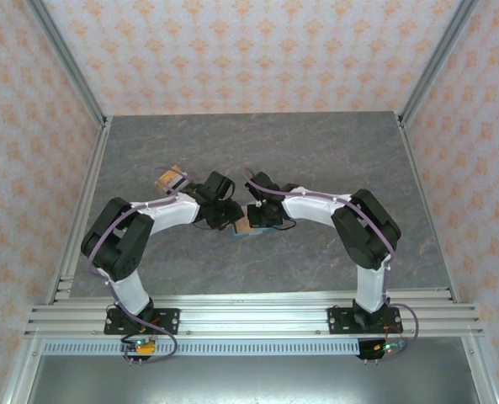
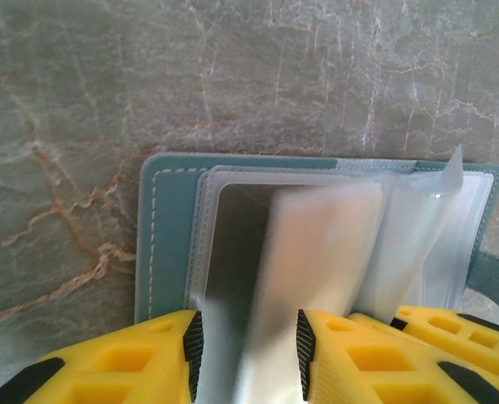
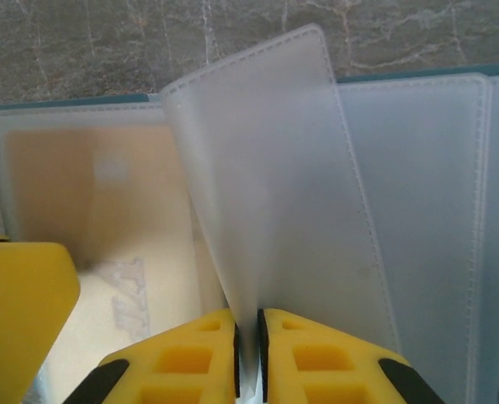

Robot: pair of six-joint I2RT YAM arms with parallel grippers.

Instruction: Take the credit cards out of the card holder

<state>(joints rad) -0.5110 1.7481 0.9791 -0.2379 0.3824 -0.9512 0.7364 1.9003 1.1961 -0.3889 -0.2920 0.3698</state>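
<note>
Right pincer [image 3: 247, 353] pinched on card holder sleeve [image 3: 257, 168]; left pincer [image 2: 249, 353] part-open, grip unclear

Card holder [image 2: 169, 244] lies open, flat on the grey marbled bench [image 2: 232, 76], with teal border showing at left and top. Left gripper [image 2: 247, 337] is low in frame, yellow fingers [image 2: 131, 362] apart, with a blurred pale sleeve [image 2: 316, 244] standing between them. Contact unclear.

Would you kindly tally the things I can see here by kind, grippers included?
teal card holder: 1
tan cards: 2, one sleeved, one loose on the table
grippers: 2, left gripper, right gripper pinching the holder's clear sleeve
total: 5
</note>
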